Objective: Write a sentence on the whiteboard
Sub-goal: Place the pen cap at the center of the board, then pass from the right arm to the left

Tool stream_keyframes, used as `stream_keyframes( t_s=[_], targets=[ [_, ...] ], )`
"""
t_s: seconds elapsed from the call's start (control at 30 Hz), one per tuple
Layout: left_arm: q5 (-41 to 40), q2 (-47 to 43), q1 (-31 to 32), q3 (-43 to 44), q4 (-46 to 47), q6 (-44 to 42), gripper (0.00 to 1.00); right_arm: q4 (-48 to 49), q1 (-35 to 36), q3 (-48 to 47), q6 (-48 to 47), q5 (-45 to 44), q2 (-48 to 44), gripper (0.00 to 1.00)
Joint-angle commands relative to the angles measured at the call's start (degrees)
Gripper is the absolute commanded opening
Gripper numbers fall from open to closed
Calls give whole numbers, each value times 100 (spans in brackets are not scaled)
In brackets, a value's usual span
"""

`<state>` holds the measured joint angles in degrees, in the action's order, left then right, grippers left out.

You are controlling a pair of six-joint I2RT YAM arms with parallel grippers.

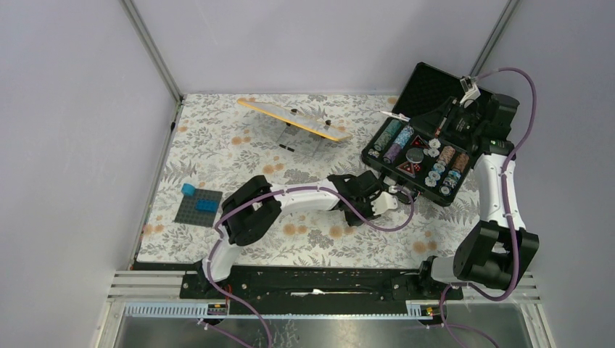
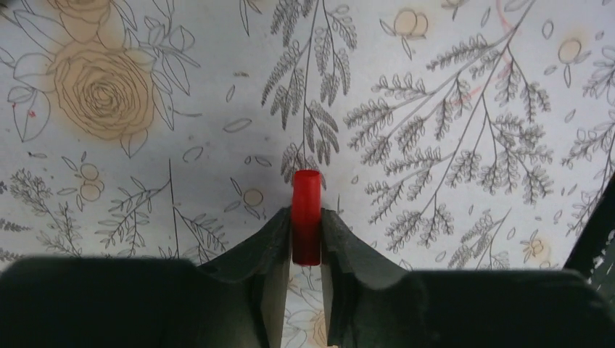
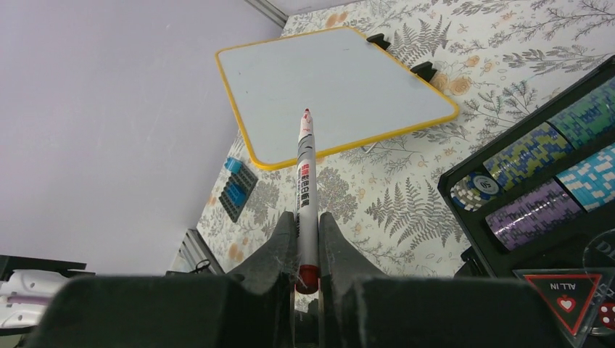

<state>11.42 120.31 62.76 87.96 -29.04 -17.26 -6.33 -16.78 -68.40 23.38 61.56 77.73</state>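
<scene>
Right wrist view: right gripper (image 3: 307, 217) pinches a white red-tipped marker pen (image 3: 306, 167), its long axis aimed straight at the blank yellow-rimmed whiteboard (image 3: 333, 87) ahead, tip well short of it. Left gripper (image 2: 306, 217) clamps a red marker cap (image 2: 306, 192) above the floral tabletop (image 2: 450, 87).

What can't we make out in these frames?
- Top view: the whiteboard face is tilted nearly edge-on, so any writing is unreadable.
- Right wrist view: the marker label print is too small to read; the chip case is cut off by the right edge.
- Left wrist view: the red cap has its lower end hidden between the left claw fingers.
</scene>
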Motion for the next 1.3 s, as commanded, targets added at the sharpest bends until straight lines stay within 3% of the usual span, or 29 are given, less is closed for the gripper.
stream_keyframes(
  t_s=[0.0,0.37,0.63,0.77,0.97,1.27],
  targets=[
    [-63,210,34,415,12,135,33,529,-10,53,284,-12,-150,0],
    [42,-255,26,529,-528,194,60,527,-10,131,233,160,-98,0],
    [370,-1729,-95,881,-1687,-202,85,466,34,302,167,515,-105,0],
    [312,-2555,-573,1190,-1965,-455,94,-30,322,368,-342,853,-243,0],
    [-98,-3123,-1236,1368,-1961,-620,95,-151,1323,707,-386,1678,-423,0],
    [209,-3364,-1264,1069,-2089,-748,89,-256,2353,751,-370,2001,-565,0]
  ],
)
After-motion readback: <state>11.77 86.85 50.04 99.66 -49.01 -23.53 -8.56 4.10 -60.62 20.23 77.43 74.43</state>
